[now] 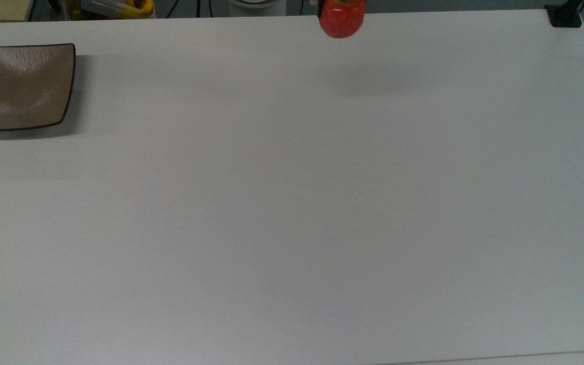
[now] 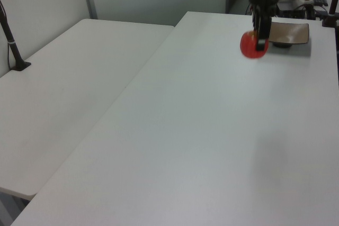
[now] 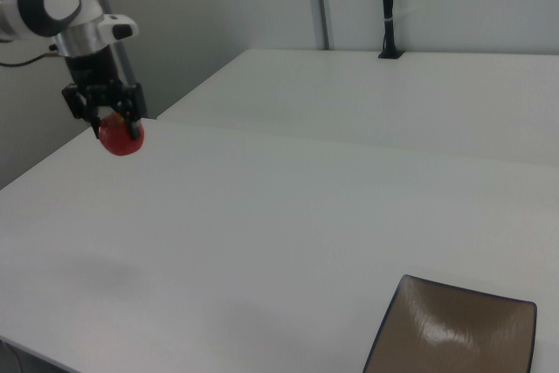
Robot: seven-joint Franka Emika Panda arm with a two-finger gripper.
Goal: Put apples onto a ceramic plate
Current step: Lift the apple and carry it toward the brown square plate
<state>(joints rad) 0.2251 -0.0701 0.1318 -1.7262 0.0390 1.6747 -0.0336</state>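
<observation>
The gripper (image 3: 112, 121) hangs in the air above the white surface (image 1: 292, 203), its fingers (image 3: 135, 111) pinching the red apple (image 3: 120, 138) from both sides; the apple is lifted clear of the surface, casting a faint shadow below; the square brown plate (image 1: 18, 86) sits bare at the top view's left edge, well apart from the apple (image 1: 341, 19).

Red apple (image 1: 341, 21), brown plate (image 1: 18, 86) (thin dark rim), white table (image 1: 292, 203)
</observation>
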